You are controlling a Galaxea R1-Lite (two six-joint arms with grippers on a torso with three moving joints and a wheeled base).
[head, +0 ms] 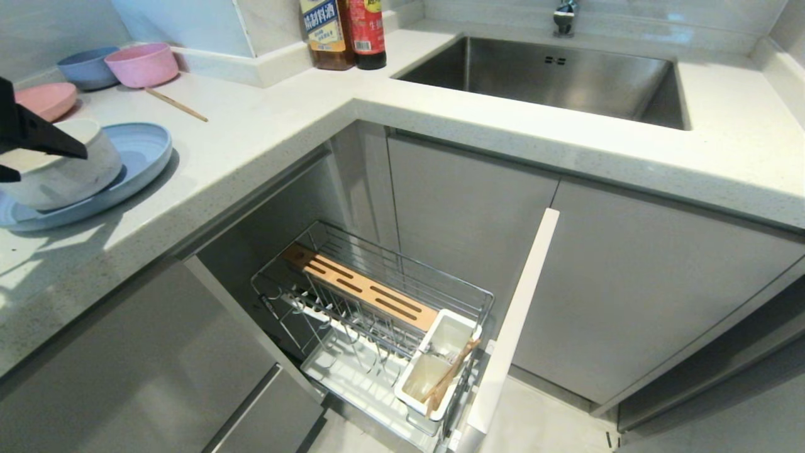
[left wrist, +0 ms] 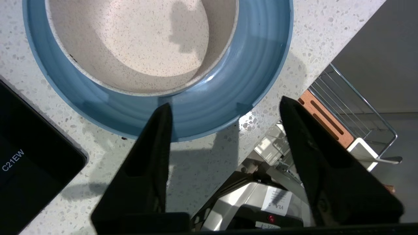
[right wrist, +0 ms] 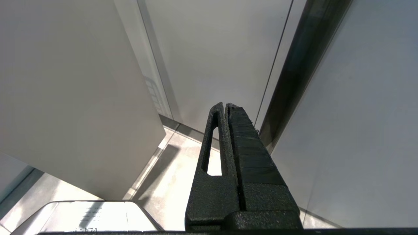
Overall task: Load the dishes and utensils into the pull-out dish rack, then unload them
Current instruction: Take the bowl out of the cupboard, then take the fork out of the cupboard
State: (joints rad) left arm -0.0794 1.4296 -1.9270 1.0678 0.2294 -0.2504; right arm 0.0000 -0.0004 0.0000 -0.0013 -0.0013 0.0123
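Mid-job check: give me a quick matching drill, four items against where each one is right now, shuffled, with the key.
Items:
1. cream bowl
2. chopsticks
3. left end effector
4. pink bowl

Places:
A. in the white utensil cup of the rack
B. at the back of the counter, beside the small blue bowl
C. on the blue plate
D. open, above the plate's rim at the counter edge

Pairs: 1-C, 2-A, 3-D, 4-B

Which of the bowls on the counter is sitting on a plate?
The cream bowl, on the blue plate beneath the left gripper. The blue bowl and pink bowl stand directly on the counter.
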